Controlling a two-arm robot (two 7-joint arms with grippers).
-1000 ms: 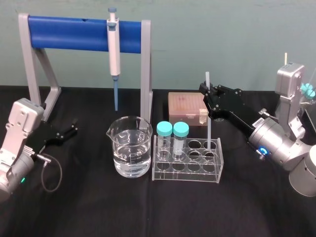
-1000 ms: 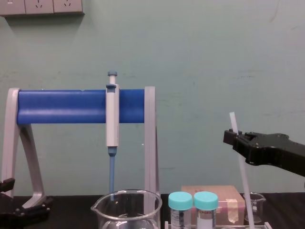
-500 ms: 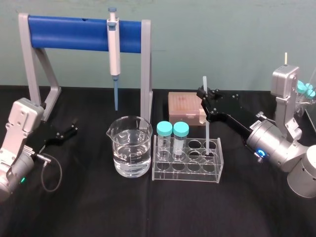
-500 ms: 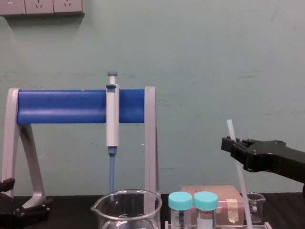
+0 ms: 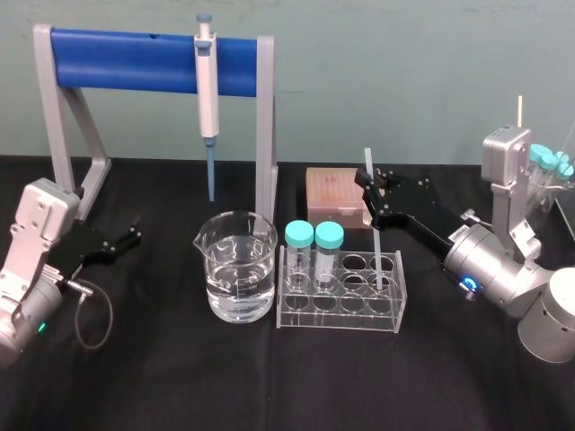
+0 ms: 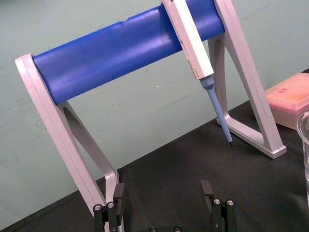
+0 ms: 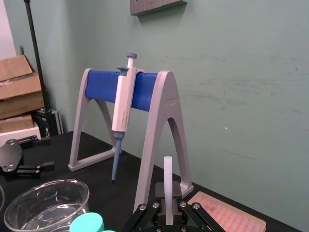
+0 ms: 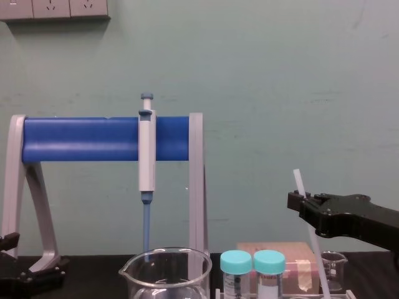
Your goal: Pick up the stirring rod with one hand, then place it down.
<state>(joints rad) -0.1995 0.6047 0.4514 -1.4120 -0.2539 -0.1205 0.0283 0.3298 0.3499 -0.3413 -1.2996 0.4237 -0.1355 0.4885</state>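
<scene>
The right gripper reaches in from the robot's right above the far right end of the clear tube rack, its black fingers pinched on the stirring rod a little below the rod's top. The rod stands nearly upright, leaning slightly, and its lower end sits inside the rack's rightmost back hole; whether it touches the bottom cannot be told. In the right wrist view the rod's white tip rises between the closed fingers. Two teal-capped tubes stand at the rack's left end, just beside a beaker of clear liquid. A pipette hangs from the blue-barred stand behind. The left gripper lies low over the black table near the stand's foot, its fingers spread apart and holding nothing
</scene>
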